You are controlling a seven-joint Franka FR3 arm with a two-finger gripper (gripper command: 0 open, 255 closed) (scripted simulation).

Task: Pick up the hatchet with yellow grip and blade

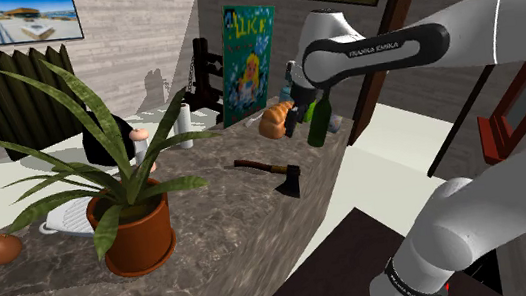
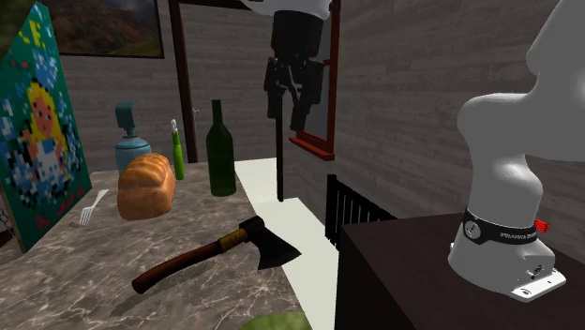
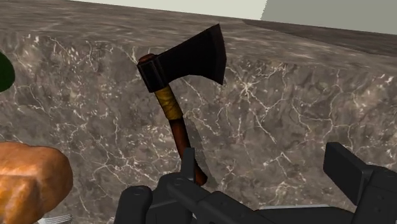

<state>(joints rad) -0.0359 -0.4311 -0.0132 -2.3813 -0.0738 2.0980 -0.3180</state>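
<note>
The hatchet [image 1: 272, 174] lies flat on the marble counter [image 1: 221, 247], close to its edge. It has a dark head [image 3: 193, 56], a yellow wrap just under the head and a reddish-brown handle [image 2: 183, 262]. My black gripper [image 2: 289, 120] hangs high above the counter, past the hatchet's head and well apart from it. In the wrist view the gripper [image 3: 267, 172] is open, its fingers [image 3: 347, 167] wide apart with nothing between them, and the hatchet's handle [image 3: 176, 124] runs toward the left finger.
A bread loaf [image 2: 147, 186], a dark green bottle [image 2: 220, 150], a small green bottle [image 2: 177, 155], a soap dispenser [image 2: 131, 150] and a fork [image 2: 90, 207] sit behind the hatchet. A poster [image 1: 248, 63] leans at the back. A potted plant [image 1: 137, 231] stands on the near counter.
</note>
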